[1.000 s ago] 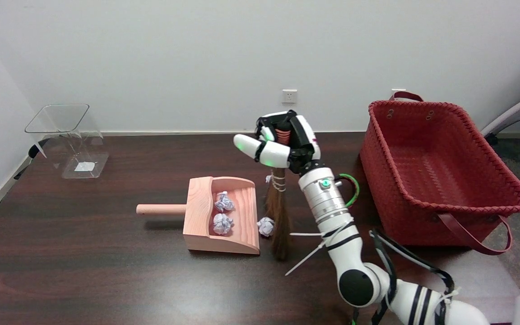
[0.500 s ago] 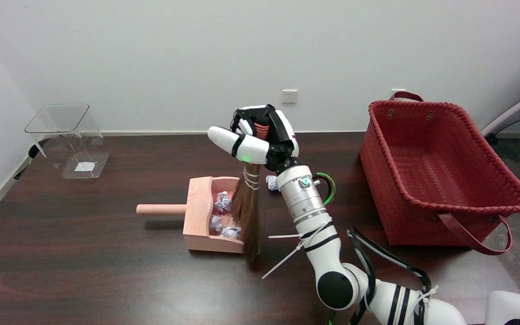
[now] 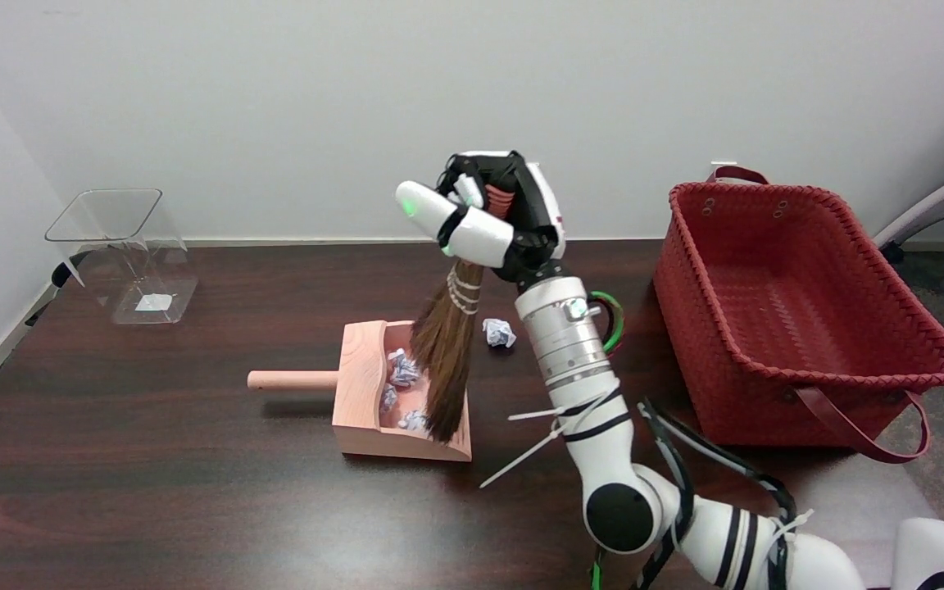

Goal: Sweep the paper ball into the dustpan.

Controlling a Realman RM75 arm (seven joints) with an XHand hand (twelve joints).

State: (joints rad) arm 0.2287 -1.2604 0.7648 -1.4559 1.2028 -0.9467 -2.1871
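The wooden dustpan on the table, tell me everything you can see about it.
The dustpan is pale, unpainted wood, a box-like scoop with a round peg handle pointing left. It sits flat on the dark table, mouth facing right. Crumpled paper balls lie inside, and the broom, held by the right hand, hangs over them.

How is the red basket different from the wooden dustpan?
The red basket is woven, deep and looks empty; the wooden dustpan is smooth, shallow and holds paper balls. The basket has loop handles; the dustpan has one straight peg handle. Both sit on the dark table.
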